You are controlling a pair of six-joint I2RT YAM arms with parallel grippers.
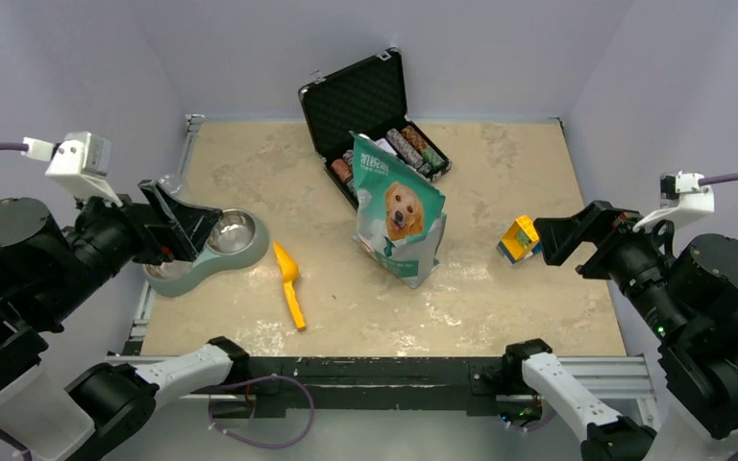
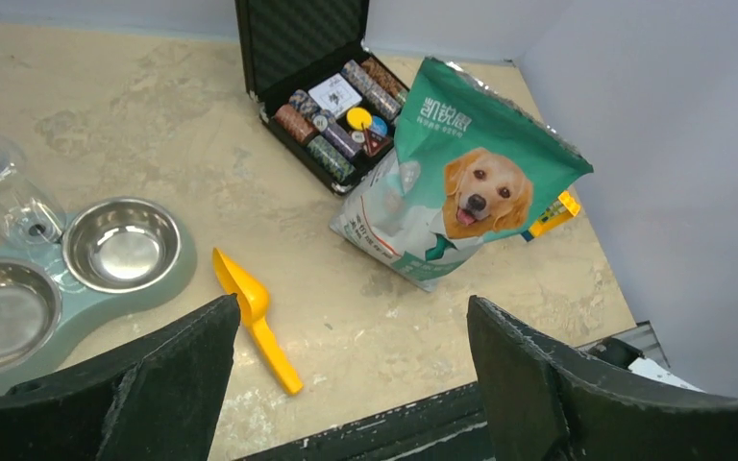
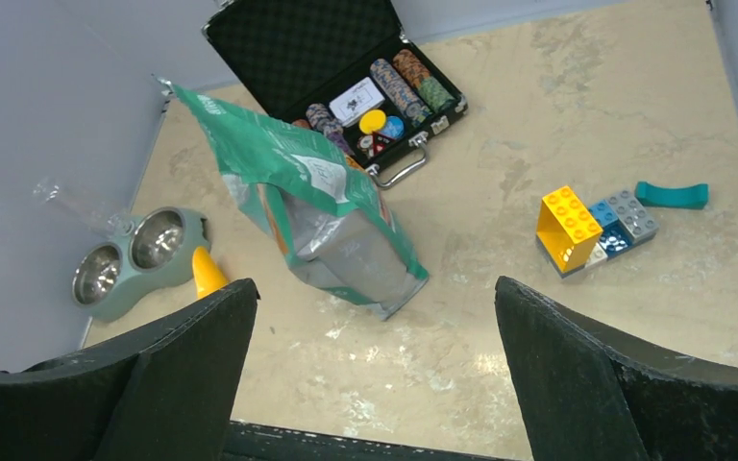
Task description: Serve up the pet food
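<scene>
Top external view: serving has not begun. One pet food pouch point(image 1: 399, 216) stands upright near the table's centre; the kibble itself is unseen. One feeder point(image 1: 192, 280) sits at the left edge, and its two steel bowls point(image 2: 122, 244) are empty. One yellow scoop point(image 1: 290, 283) lies between feeder and pouch, untouched. One open chip case point(image 1: 365, 110) sits at the far edge. Left gripper point(image 2: 351, 322) and right gripper point(image 3: 375, 298) hang with jaws wide apart, holding nothing. Judged outstanding: scooping kibble and filling a bowl.

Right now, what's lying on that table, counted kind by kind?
Food pouch: 1
Yellow scoop: 1
Two-bowl feeder: 1
Chip case: 1
Brick cluster: 1
Teal band: 1
Total: 6
</scene>
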